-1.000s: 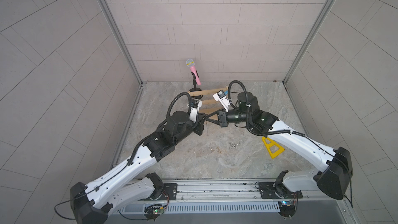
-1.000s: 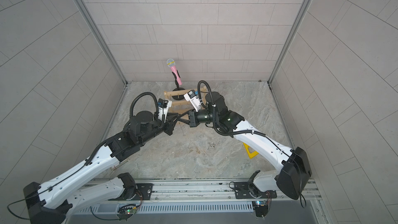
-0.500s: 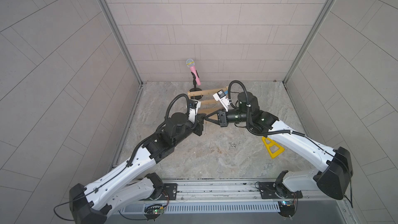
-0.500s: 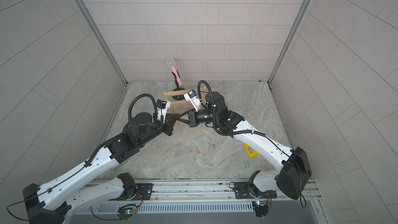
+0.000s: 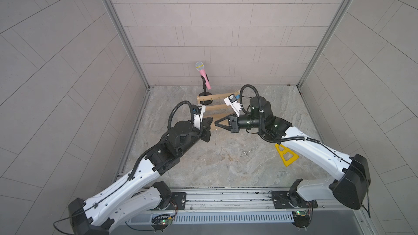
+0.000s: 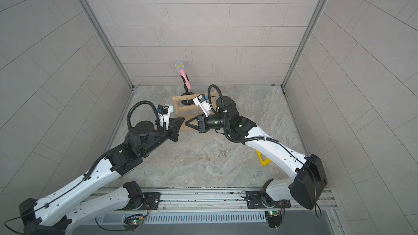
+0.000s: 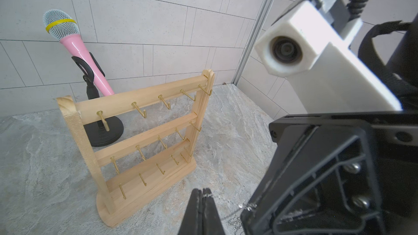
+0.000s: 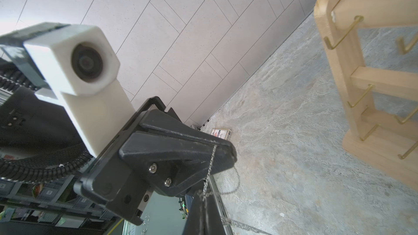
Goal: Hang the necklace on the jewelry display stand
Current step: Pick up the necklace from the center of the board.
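Since a second ago the left gripper (image 7: 202, 201) has brought its jaws together. They now press flat against each other, with the necklace (image 7: 207, 195) nipped at their very tip. The left arm has drawn back a little to the left, while the right arm sits much where it was.

The right gripper (image 8: 200, 196) is also closed, and the same thin silver chain runs into its tip. In the right wrist view the chain drapes over the outer face of the left gripper's finger and drops to the right gripper just below. The two tips nearly meet, nose to nose, above the counter (image 5: 226, 170). In both top views a short strand (image 5: 216, 136) hangs straight down from where they meet.

The jewelry display stand (image 5: 216, 108) is upright on its flat base toward the middle of the counter's back edge, just behind the two grippers. The necklace is held in the air in front of its lower bars, apart from the brass hooks (image 7: 167, 103).

A pink microphone (image 5: 204, 77) leans in a black stand (image 7: 104, 132) between the display stand and the back edge. A small tangle of silver chain (image 5: 245, 152) lies on the counter nearer the front; whether it joins the held necklace I cannot tell. A yellow triangular piece (image 5: 286, 155) lies toward the right edge, partly under the right arm.
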### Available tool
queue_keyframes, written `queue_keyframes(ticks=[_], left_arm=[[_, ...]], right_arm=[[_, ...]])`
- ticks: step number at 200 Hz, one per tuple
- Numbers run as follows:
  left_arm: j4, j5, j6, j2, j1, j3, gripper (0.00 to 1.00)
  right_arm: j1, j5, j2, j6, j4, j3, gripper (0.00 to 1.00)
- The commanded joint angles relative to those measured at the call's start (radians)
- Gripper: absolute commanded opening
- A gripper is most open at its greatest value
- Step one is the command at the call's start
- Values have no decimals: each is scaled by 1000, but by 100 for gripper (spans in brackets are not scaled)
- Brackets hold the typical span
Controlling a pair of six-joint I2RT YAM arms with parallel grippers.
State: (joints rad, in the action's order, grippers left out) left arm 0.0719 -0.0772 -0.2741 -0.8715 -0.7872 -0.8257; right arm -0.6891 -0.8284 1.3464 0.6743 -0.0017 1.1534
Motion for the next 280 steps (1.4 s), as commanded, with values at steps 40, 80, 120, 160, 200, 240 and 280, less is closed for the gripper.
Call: queue_keyframes(ticks=[40, 80, 120, 160, 200, 240, 280], left_arm=[[-82, -37, 13, 27, -1, 10, 0], [-104, -21, 38, 29, -1, 9, 0], [-125, -22, 59, 57, -1, 19, 0], [-125, -16, 87, 82, -1, 17, 0], [-122, -10, 101, 116, -1, 19, 0], [-112, 13, 111, 120, -1, 8, 0], [-103, 37, 114, 120, -1, 0, 0]], right_arm=[[-5, -47, 28, 71, 117, -35, 0], [-8, -55, 39, 75, 137, -35, 10], [-8, -60, 32, 77, 145, -43, 18], [-6, -51, 31, 72, 144, -43, 19], [-3, -25, 28, 46, 124, -22, 20], [-6, -18, 45, 20, 106, 25, 20], [-14, -18, 69, 18, 120, 53, 20]])
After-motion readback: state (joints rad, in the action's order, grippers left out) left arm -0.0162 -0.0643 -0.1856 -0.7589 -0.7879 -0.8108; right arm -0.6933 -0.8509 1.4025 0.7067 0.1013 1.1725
